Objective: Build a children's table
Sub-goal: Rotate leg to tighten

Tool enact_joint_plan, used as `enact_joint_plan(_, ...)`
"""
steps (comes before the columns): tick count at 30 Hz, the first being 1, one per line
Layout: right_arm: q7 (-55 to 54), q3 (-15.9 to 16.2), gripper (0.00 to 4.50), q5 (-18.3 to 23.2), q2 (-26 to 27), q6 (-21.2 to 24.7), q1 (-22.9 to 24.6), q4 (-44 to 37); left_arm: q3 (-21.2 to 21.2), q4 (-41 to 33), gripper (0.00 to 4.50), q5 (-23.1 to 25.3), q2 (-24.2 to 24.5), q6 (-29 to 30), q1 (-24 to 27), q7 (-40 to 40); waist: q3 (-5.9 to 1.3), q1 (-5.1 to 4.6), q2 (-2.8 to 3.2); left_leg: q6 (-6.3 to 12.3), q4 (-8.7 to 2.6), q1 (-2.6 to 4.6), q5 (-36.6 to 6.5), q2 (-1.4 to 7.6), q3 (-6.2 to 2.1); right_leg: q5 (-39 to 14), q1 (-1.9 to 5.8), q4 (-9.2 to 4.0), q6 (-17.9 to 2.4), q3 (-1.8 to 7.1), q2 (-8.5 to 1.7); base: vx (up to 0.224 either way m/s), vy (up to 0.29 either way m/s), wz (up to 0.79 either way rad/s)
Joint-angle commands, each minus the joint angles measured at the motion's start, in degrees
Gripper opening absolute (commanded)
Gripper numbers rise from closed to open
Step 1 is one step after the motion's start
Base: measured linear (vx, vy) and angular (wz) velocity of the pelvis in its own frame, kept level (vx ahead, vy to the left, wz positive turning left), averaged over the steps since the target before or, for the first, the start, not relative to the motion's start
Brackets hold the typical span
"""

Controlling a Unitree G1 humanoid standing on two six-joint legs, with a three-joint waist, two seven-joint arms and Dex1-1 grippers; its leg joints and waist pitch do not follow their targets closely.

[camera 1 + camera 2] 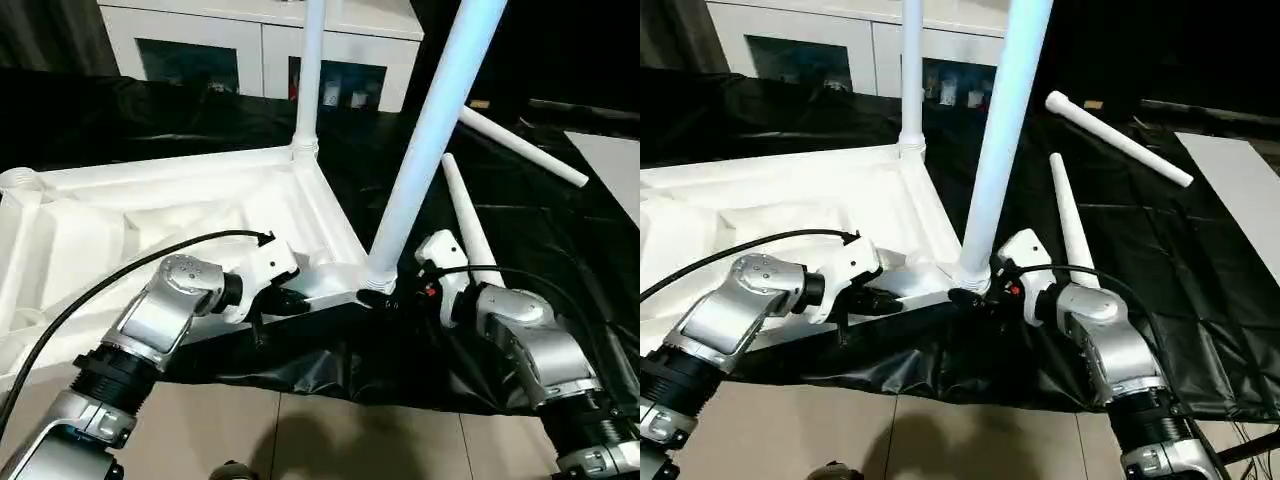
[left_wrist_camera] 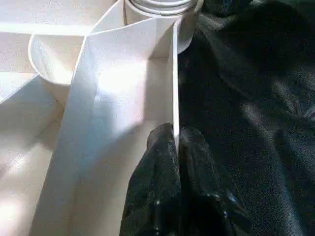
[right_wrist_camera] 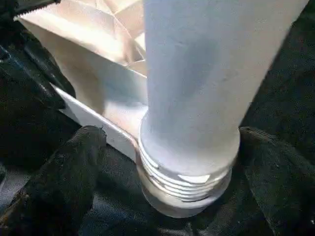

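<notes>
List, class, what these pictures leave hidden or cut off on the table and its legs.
- Tops of both standing legs: cut by the head views' upper edge.
- Tabletop's left end: cut by the picture edge.
- How deep the near leg's thread sits: unclear in the right wrist view.
- Rim inside the left pincer: covered by its fingers.

The tabletop (image 1: 150, 215) is lying upside down on the sheet (image 1: 540, 250), toward the left. One leg (image 1: 308, 75) is standing in its far corner and a second leg (image 1: 425, 140) is standing in its near corner. The left end effector (image 2: 176, 142) is sitting on the near rim, left of that near leg; the right end effector (image 3: 162, 162) is sitting around its base. Two loose legs (image 1: 1072, 225) (image 1: 1118, 138) are lying on the sheet to the right. A cabinet (image 1: 260, 45) is standing behind.
</notes>
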Motion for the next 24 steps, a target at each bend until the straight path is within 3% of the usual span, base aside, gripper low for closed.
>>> enact_joint_plan(1, -1.1, -0.7, 4.43, -0.7, -0.2, -0.9, -1.6, 0.7, -1.1, -0.7, 0.00, -0.2, -0.1, -0.3, -0.8, -0.9, -3.67, -0.01, -0.04, 1.53, -3.82, 1.25, -7.4, 1.44, -0.15, -0.8, 2.69, -3.49, -13.0, 2.36, -2.71, 0.000, 0.000, 0.00)
enact_joint_plan(7, -2.4, -3.8, 4.43, 2.4, 1.4, -2.1, -3.4, 1.1, -1.4, -0.8, 0.00, 0.0, 0.2, -0.5, -0.6, -1.3, -3.83, 0.05, -0.02, 2.11, -3.66, 1.32, -6.3, 1.43, -0.12, 1.3, 2.79, -3.19, -13.3, 2.36, -2.63, 0.000, 0.000, 0.00)
enact_joint_plan(14, 0.5, -2.0, 4.43, 1.4, 0.0, -1.8, -2.9, 1.8, -1.5, -0.6, 0.00, 0.2, 0.2, -1.0, -1.0, -1.3, -3.82, 0.17, 0.00, 1.98, -3.61, 1.30, -7.0, 1.41, -0.09, 0.8, 2.85, -3.25, -13.3, 2.32, -2.59, 0.000, 0.000, 0.00)
enact_joint_plan(24, 0.1, -3.1, 3.46, 2.1, 0.0, -1.2, -3.1, 2.8, -1.7, -0.6, 0.00, 0.3, 0.2, -1.1, -0.8, -1.2, -3.98, 0.24, -0.01, 2.35, -3.41, 1.33, -5.9, 1.38, -0.07, 2.3, 2.89, -3.01, -13.8, 2.30, -2.55, 0.000, 0.000, 0.00)
